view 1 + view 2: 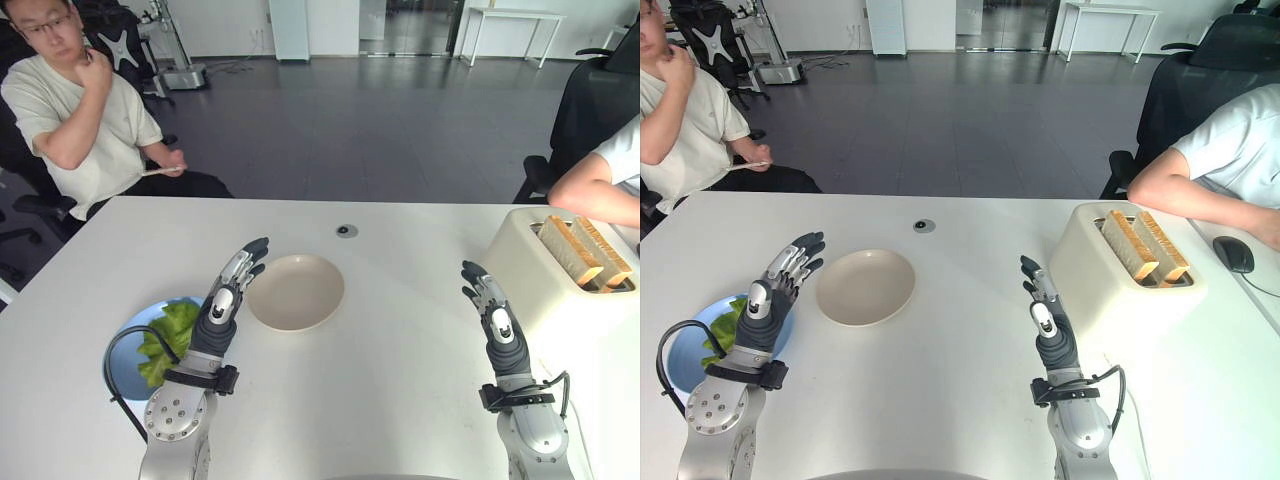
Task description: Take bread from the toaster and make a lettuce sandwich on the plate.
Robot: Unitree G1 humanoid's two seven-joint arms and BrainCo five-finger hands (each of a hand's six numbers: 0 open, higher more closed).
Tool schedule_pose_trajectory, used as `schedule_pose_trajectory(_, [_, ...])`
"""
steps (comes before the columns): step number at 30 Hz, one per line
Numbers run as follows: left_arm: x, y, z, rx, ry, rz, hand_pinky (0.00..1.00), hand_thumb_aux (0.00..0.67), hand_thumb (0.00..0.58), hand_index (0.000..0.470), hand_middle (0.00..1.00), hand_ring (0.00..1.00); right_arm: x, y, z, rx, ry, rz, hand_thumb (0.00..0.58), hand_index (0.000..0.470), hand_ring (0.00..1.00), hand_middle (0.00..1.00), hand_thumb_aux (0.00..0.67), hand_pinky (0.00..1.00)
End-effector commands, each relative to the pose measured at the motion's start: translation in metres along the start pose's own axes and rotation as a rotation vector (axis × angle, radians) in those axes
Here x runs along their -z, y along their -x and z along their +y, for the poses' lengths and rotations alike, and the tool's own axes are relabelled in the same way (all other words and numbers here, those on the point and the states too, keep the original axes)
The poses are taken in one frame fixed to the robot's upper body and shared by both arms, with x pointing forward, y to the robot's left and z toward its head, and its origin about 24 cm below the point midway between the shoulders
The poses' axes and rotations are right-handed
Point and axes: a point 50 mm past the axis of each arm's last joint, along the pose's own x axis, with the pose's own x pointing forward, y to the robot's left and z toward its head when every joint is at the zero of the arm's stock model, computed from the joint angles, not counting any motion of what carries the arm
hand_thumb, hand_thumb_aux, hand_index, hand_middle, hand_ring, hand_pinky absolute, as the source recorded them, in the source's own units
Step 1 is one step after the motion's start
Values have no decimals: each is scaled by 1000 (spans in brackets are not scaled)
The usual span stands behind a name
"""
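Both hands are held well above the white table (400, 380), fingers stretched out and holding nothing. Left hand (222, 300) hangs between a blue plate (122, 352) at the near left and the cream plate (296, 292), its fingertips higher than that plate's left rim. Right hand (492, 318) is held just to the left of the toaster (560, 305), palm side turned away from it, apart from its wall.

Two slices of bread (570, 250) stand upright side by side in the toaster's slots at the right of the table, their tops sticking out above the body. Lettuce (170, 340) lies in a loose green heap on the blue plate, partly hidden behind the left wrist. Nothing rests on the cream plate, which sits left of the table's middle.

Farther back, a small round disc (347, 231) is set into the tabletop beyond the cream plate. At the far right, beyond the toaster, a dark computer mouse (1234, 254) lies on the table.
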Motion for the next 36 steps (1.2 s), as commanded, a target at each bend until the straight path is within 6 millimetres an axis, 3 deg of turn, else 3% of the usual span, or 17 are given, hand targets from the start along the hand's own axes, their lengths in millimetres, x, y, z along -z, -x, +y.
schedule_pose_trajectory(1, [1, -2, 0, 7, -3, 10, 0, 0, 0, 0, 0, 0, -2, 1, -1, 3, 12, -4, 0, 0, 0, 0, 0, 0])
schedule_pose_trajectory(12, [7, 2, 1, -22, 17, 34, 0, 0, 0, 0, 0, 0, -1, -2, -3, 1, 12, -1, 0, 0, 0, 0, 0, 0])
schedule_pose_trajectory(16, [6, 4, 1, -27, 17, 35, 0, 0, 0, 0, 0, 0, -11, -6, -9, 9, 37, -45, 0, 0, 0, 0, 0, 0])
schedule_pose_trajectory(22, [5, 7, 3, -50, 16, 29, 0, 0, 0, 0, 0, 0, -77, -26, -65, 132, 351, -269, 0, 0, 0, 0, 0, 0])
schedule_pose_trajectory(25, [4, 7, 4, -60, 20, 21, 0, 0, 0, 0, 0, 0, -95, -29, -103, 242, 587, -225, 0, 0, 0, 0, 0, 0])
schedule_pose_trajectory(27, [2, 8, 4, -65, 21, 16, 0, 0, 0, 0, 0, 0, -92, -30, -130, 295, 740, -96, 0, 0, 0, 0, 0, 0])
schedule_pose_trajectory(31, [1, 10, 5, -82, 21, 12, 0, 0, 0, 0, 0, 0, -64, -26, -172, 317, 866, 182, 0, 0, 0, 0, 0, 0])
schedule_pose_trajectory(35, [1, 13, 7, -97, 18, 12, 0, 0, 0, 0, 0, 0, -33, -22, -189, 302, 893, 343, 0, 0, 0, 0, 0, 0])
schedule_pose_trajectory(36, [1, 13, 7, -99, 17, 10, 0, 0, 0, 0, 0, 0, -27, -21, -191, 295, 894, 368, 40, 17, 0, 0, 24, 0])
